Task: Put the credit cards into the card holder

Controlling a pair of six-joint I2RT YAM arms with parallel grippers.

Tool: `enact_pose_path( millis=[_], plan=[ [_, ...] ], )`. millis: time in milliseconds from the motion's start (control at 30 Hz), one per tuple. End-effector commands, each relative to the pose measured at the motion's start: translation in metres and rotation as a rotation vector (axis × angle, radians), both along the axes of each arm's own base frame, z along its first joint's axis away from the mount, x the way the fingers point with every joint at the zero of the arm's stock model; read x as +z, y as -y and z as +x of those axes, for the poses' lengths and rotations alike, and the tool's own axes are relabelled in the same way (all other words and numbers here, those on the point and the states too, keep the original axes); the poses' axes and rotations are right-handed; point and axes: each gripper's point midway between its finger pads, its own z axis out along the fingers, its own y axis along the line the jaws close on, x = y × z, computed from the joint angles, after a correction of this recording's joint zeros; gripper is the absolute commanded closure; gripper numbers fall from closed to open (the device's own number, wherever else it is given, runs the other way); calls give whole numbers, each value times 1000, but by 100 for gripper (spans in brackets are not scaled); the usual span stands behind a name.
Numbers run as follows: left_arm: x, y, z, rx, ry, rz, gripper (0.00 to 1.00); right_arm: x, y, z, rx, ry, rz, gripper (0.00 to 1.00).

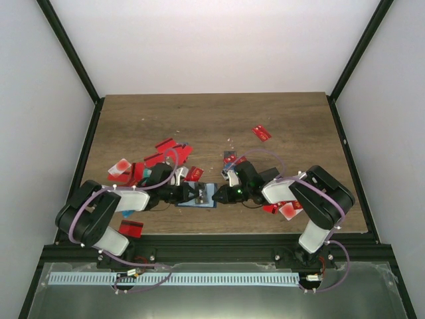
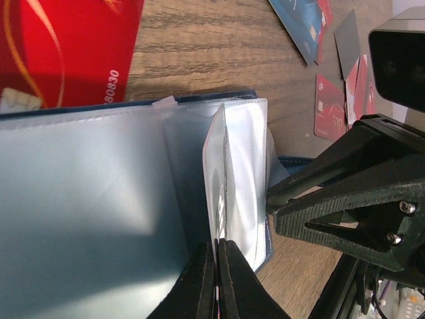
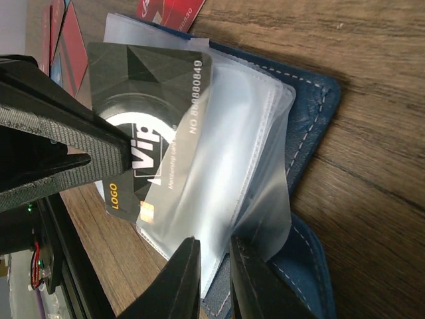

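Card holder (image 3: 312,133) open, left end effector (image 2: 217,251) pinching clear sleeve (image 2: 239,179), right end effector (image 3: 214,251) part open around sleeve

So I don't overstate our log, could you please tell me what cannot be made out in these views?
Top view: part of the holder, mainly under the left fingers.
Left wrist: the black card, lost among clouded sleeves.
Right wrist: part of that card, under a left finger; a red card cut by the top edge.

Wood-grain table (image 1: 219,113); black frame post (image 1: 68,46); white wall (image 1: 219,40).
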Motion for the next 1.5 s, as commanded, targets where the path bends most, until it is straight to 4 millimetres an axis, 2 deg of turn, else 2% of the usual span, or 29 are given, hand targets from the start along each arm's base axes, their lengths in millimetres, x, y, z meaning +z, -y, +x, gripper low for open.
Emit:
enact_pose_path(
  millis=[0,133,300,433,567,733,900,1267,1467],
  plan=[
    [-7,12,-11,-86,-35,8,96,-35,19,-15,-24,-104,-136,84],
    [-8,16,-14,-115,-65,36,96,-33,17,-12,-22,-97,-136,84],
    [-13,-4,-11,-62,-97,178,96,-33,17,-11,-22,-96,-139,85],
    [-12,-17,-5,12,-102,225,96,-35,18,-13,-20,-99,-142,85],
    [-20,-30,-2,84,-115,278,96,-37,17,-13,-17,-104,-141,85],
    [-28,-30,-8,95,-193,282,96,-36,17,-13,-17,-101,-142,85],
    [-22,-29,-13,76,-232,274,96,-36,18,-13,-18,-102,-142,85],
    [-24,-45,-16,115,-270,304,96,-36,18,-13,-22,-102,-140,87],
    [-19,-38,-22,43,-278,275,96,-35,17,-12,-23,-100,-136,87]
  ],
)
